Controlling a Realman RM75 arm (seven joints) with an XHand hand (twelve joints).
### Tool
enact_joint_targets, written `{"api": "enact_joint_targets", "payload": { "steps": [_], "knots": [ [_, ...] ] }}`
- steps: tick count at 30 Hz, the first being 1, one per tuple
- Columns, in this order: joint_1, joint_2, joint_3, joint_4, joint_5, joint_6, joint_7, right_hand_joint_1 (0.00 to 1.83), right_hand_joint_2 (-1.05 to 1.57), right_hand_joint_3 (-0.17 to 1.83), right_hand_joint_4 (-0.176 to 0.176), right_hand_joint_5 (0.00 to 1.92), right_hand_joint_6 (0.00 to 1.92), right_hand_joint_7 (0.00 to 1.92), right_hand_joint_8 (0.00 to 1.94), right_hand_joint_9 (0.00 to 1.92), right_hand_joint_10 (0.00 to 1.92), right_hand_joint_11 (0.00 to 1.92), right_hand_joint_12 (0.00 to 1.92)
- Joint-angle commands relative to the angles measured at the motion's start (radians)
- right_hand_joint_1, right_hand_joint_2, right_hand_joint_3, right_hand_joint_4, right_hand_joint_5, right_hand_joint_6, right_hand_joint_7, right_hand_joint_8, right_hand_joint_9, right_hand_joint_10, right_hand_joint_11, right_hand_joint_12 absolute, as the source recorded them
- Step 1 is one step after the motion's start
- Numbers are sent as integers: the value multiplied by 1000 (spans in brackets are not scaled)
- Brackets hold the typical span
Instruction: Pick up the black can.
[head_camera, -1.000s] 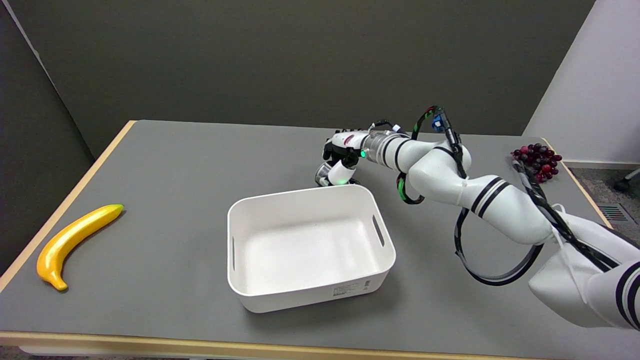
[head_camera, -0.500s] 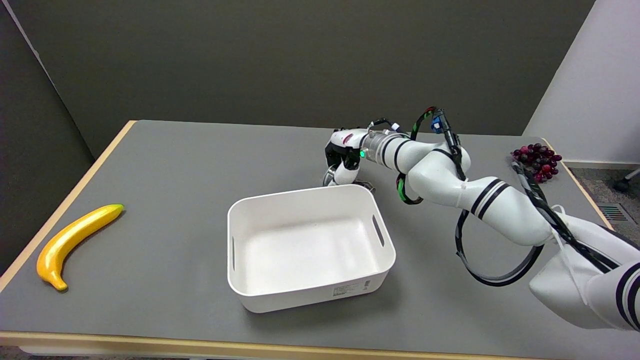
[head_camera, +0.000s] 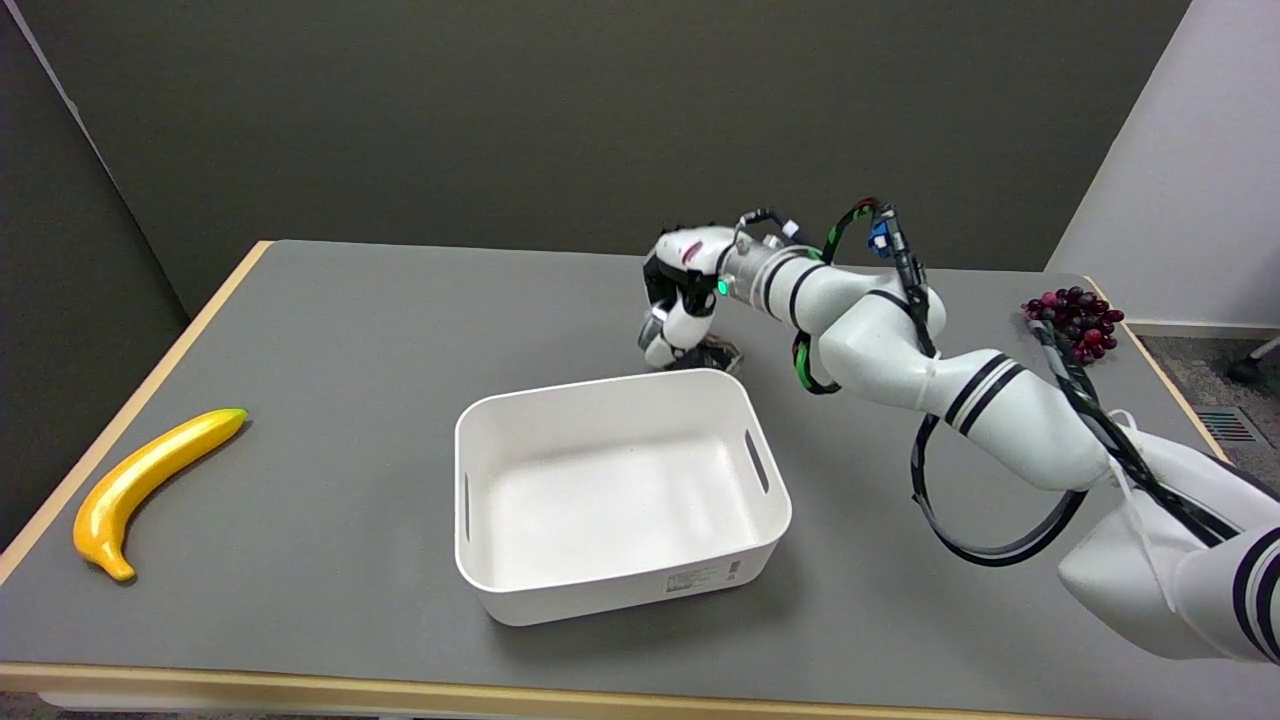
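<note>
A white bin (head_camera: 620, 490) is sitting just in front of the right hand (head_camera: 680, 310), whose fingers are curling around the mostly hidden black can (head_camera: 712, 355).

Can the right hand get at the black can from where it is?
Probably yes: the right hand is curled down over the black can behind the white bin, nothing between; the grip itself is hidden.

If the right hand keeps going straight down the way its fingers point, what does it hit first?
Most likely the black can, seen only as a dark sliver under the right hand, just behind the far rim of the white bin. Depth is unclear, so contact may already exist; otherwise, the table.
</note>
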Motion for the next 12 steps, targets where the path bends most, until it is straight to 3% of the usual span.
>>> {"api": "enact_joint_targets", "payload": {
  "steps": [1,8,12],
  "knots": [
    [-196,42,290,387,-112,224,121,1209,1078,346,-170,631,1388,875,1450,831,1387,629,1921],
    [-467,60,512,653,-104,294,217,1210,1045,400,-157,644,1395,890,1427,855,1419,625,1921],
    [-665,108,543,644,78,546,396,1209,1018,444,-148,656,1401,901,1415,874,1446,633,1921]
  ]
}}
